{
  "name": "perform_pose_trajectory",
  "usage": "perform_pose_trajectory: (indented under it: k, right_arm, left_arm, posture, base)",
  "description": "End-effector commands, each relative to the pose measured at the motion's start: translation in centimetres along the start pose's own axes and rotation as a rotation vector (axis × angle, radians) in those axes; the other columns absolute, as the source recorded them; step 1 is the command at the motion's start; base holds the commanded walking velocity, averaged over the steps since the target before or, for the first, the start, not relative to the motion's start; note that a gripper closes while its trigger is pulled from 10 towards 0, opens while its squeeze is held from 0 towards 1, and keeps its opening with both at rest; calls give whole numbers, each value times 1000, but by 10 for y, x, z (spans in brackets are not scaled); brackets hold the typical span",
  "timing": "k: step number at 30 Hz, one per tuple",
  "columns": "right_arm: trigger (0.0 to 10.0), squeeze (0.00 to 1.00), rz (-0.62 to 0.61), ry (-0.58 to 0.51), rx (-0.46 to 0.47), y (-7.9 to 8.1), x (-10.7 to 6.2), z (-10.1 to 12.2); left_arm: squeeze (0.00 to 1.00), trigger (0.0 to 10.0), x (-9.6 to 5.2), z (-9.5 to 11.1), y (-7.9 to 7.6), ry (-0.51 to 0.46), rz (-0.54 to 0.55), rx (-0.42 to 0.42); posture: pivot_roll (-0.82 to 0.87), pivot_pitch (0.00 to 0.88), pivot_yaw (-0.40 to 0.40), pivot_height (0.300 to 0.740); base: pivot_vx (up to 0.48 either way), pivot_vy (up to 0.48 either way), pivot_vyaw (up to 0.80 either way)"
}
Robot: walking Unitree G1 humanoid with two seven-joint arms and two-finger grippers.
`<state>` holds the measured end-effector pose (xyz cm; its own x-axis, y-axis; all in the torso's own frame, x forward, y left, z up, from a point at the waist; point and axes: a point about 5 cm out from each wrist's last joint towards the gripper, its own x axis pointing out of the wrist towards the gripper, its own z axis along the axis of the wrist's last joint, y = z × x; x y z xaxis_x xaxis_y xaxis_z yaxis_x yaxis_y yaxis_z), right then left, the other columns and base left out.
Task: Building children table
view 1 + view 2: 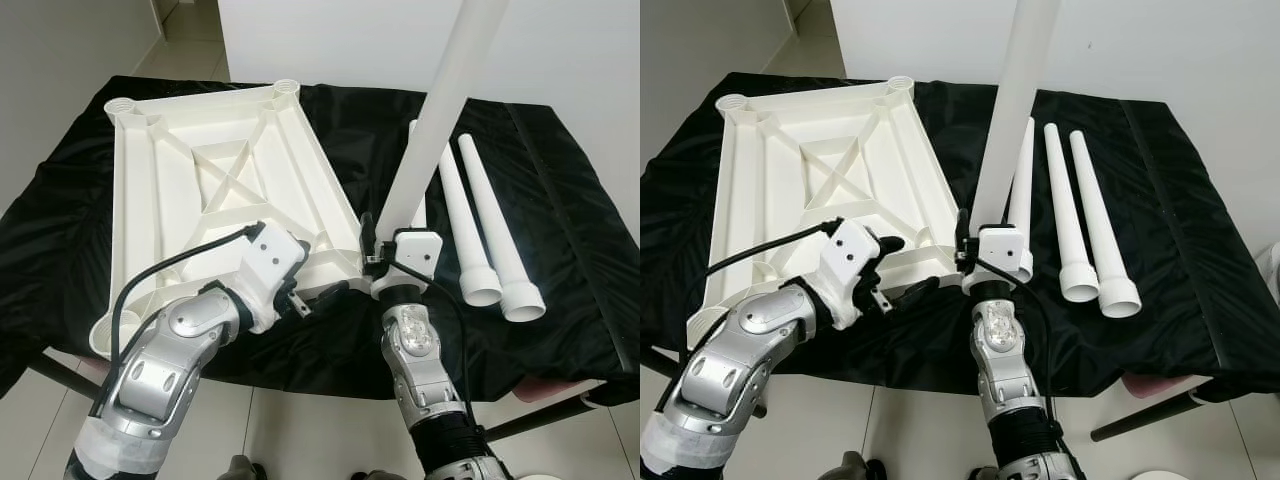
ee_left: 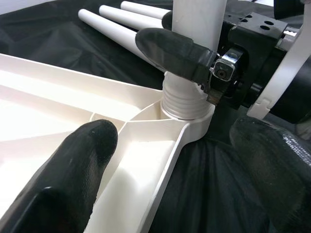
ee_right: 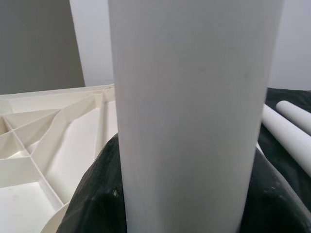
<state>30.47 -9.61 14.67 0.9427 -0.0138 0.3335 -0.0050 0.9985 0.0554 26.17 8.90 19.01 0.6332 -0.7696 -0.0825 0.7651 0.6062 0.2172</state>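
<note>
Tabletop is lying upside down on the black cloth, ribs up, left of centre. Right gripper is clamping the upright leg near its base, threaded end sitting in the near-right corner socket. Left gripper is hovering with fingers spread wide at the tabletop's near edge, just beside that socket. Three spare legs are lying on the cloth to the right.

One upturned tabletop, four legs: one upright, three lying.
</note>
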Motion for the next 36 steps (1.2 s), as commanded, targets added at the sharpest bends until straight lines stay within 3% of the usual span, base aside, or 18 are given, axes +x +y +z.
perform_pose_trajectory:
  k: [1, 15, 16, 22, 23, 24, 25, 33, 34, 36]
  right_arm:
    - [10000, 0, -123, 158, -38, -24, -16, -30]
    - [10000, 0, -90, 127, -26, -22, -14, -26]
    - [10000, 1000, -87, 114, -24, -23, -13, -24]
    - [10000, 1000, -31, 63, -20, -26, -8, -16]
    - [10000, 784, 2, 57, -8, -25, -5, -15]
    - [10000, 784, 2, 57, -8, -25, -5, -15]
    - [10000, 0, 24, 48, -10, -26, -3, -13]
    - [10000, 0, 24, 48, -10, -26, -3, -13]
    - [10000, 0, 171, 52, 15, -27, 4, -10]
    - [10000, 0, 323, 71, 47, -28, 9, -8]
  left_arm:
    - [0, 10000, -1, -3, -1, 8, 34, 1]
    - [0, 10000, 0, -3, -1, 5, 33, 2]
    - [0, 10000, 0, -3, -1, 4, 33, 2]
    - [0, 10000, 1, -3, -2, 1, 31, 2]
    - [0, 10000, 1, -3, -2, 0, 31, 0]
    - [0, 10000, 1, -3, -2, 0, 31, 0]
    - [0, 10000, 1, -3, -2, -1, 31, 0]
    - [0, 10000, 1, -3, -2, -1, 31, 0]
    - [0, 10000, 3, -2, -2, -2, 28, 4]
    - [0, 10000, 4, -2, -3, -1, 20, 10]
  posture:
    - [-56, 89, 19, 740]
    - [-59, 90, 16, 740]
    - [-61, 89, 16, 740]
    - [-64, 91, 15, 740]
    - [-67, 90, 16, 740]
    - [-67, 90, 16, 740]
    - [-67, 89, 15, 740]
    - [-67, 89, 15, 740]
    - [-74, 90, 19, 740]
    - [-77, 92, 22, 740]
  base:
    - [0, 0, 0]
    - [0, 0, 0]
    - [0, 0, 0]
    - [0, 0, 0]
    - [0, 0, 0]
    - [0, 0, 0]
    - [0, 0, 0]
    - [0, 0, 0]
    - [0, 0, 0]
    - [0, 0, 0]
